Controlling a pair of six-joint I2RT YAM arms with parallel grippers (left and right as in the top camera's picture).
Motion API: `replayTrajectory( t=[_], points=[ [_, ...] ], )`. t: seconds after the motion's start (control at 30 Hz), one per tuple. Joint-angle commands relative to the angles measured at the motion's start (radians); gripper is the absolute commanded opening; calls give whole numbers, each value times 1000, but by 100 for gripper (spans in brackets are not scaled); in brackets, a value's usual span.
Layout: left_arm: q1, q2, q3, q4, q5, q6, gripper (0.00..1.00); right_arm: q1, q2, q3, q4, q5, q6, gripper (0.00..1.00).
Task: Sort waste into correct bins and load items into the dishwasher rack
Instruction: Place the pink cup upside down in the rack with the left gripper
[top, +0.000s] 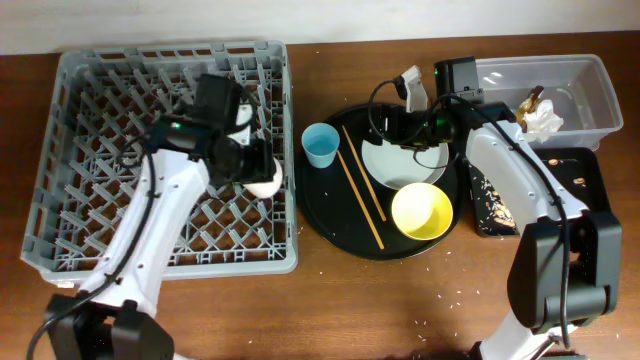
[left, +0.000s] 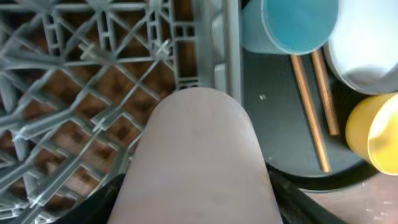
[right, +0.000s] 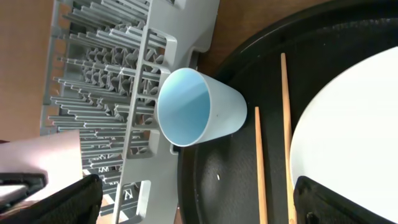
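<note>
Your left gripper (top: 255, 172) clasps the white cup (left: 199, 155) over the right side of the rack (top: 80, 150), just inside its right wall. The pictures do not show whether the cup touches the pegs. In the left wrist view the cup is a smooth, pale, faintly pink-tinted cylinder filling the lower frame, and its mouth is hidden.

Just past the rack wall, four items wait on the round tray (top: 330, 215): the blue cup (top: 320, 145) upright at its left edge, the two chopsticks (top: 362, 190) lying side by side, the plate (top: 385, 160) and the yellow bowl (top: 421, 211). Your right gripper (right: 202, 202) hangs over the plate with its jaws spread and nothing between them.

Farthest out, the sorting looks done: the napkin (top: 543, 120) and brown scraps (top: 532, 100) lie in the clear tub (top: 590, 85), and the rice (top: 490, 195) lies on the black tray (top: 580, 185).

By this reckoning you are placing the first item, and nothing yet sits loaded in the rack.
</note>
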Motion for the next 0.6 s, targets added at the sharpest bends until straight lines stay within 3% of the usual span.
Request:
replayTrajectory(
  t=[0.0, 0.5, 0.57],
  points=[
    [-48, 15, 3, -85, -160, -51, 52, 2, 8, 4, -17, 17, -13, 99],
    [-119, 237, 3, -108, -222, -51, 51, 2, 8, 4, -25, 21, -13, 98],
    [-119, 257, 3, -100, -222, -51, 57, 2, 8, 4, -26, 21, -13, 99]
  ],
)
